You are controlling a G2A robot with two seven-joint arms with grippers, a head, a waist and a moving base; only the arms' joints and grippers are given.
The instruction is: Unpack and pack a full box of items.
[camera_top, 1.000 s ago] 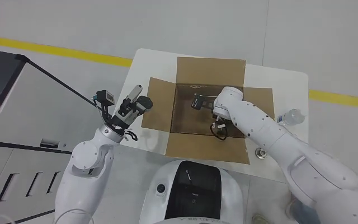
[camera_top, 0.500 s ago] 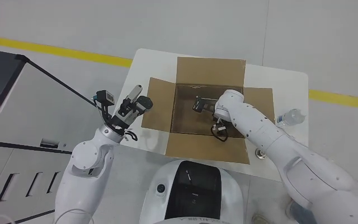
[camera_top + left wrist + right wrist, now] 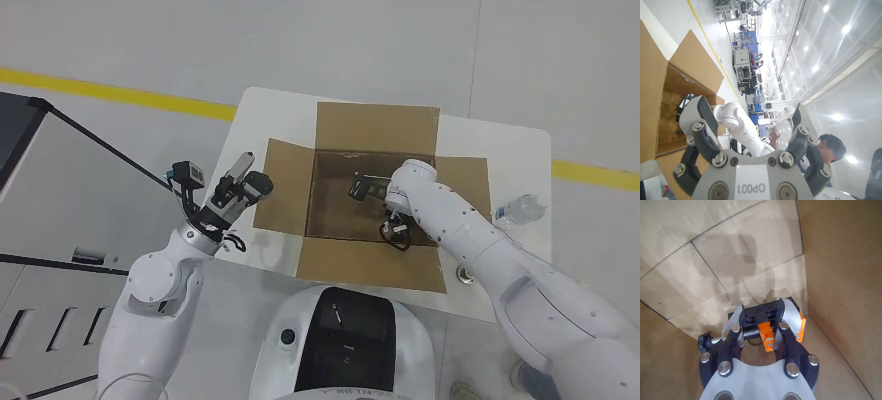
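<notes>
From above, the cardboard box [image 3: 377, 125] sits with its flaps spread on the white worktop [image 3: 500, 135]. The right tool [image 3: 362, 186] is down inside the box, and the left tool [image 3: 248, 172] is just beside the box's left flap. In the left wrist view, that tool's fingers are spread wide with nothing between them. In the right wrist view, the right tool's fingers are open around a black-and-orange clamp [image 3: 765, 332] low in a corner of the box.

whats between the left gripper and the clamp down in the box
Top view: the folded-out flap and side wall of the box lie between the left gripper and the clamp.
</notes>
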